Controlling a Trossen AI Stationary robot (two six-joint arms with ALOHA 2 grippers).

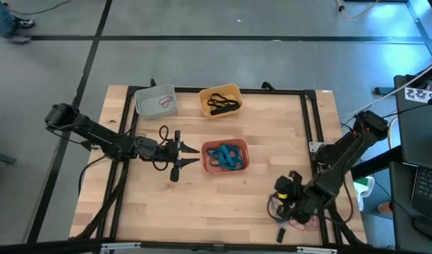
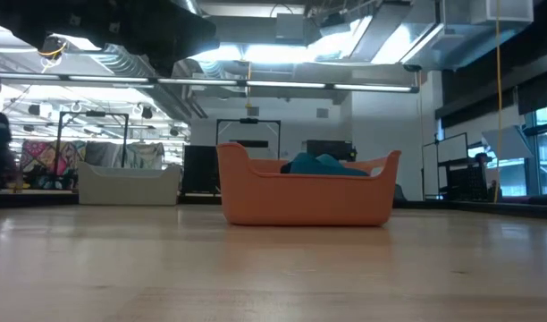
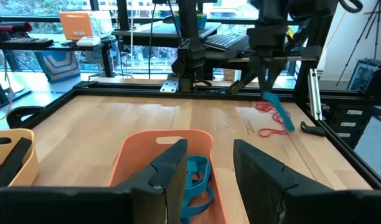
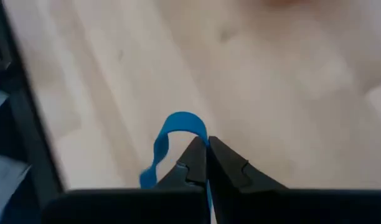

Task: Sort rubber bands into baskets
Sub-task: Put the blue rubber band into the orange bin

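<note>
**Blue band pinched at the near right corner**

Wooden planks make up the worktop (image 1: 202, 204), with a black frame around it and grey floor beyond.

My right gripper (image 4: 207, 149) is low over the near right corner of the worktop. Its two fingers are pressed together on a blue rubber band (image 4: 172, 134), and the loop of this band stands up beside the fingertips. From the left wrist view the same band hangs from the gripper as a teal strip. Under it some red rubber bands (image 3: 272, 119) lie loose on the wood, near the frame.

My left gripper (image 1: 188, 156) hovers just beside the salmon-red basket (image 1: 207, 166), on its left side. Its fingers (image 3: 169, 171) are apart and I see nothing between them.

Three baskets stand on the worktop. The salmon-red basket is near the middle and holds blue rubber bands (image 1: 225, 156). The yellow-orange basket (image 1: 234, 92) is at the far side and holds black rubber bands (image 1: 220, 104). The pale grey-white basket (image 1: 147, 95) is just to its left, and some red bands (image 1: 166, 103) lie in it.
</note>
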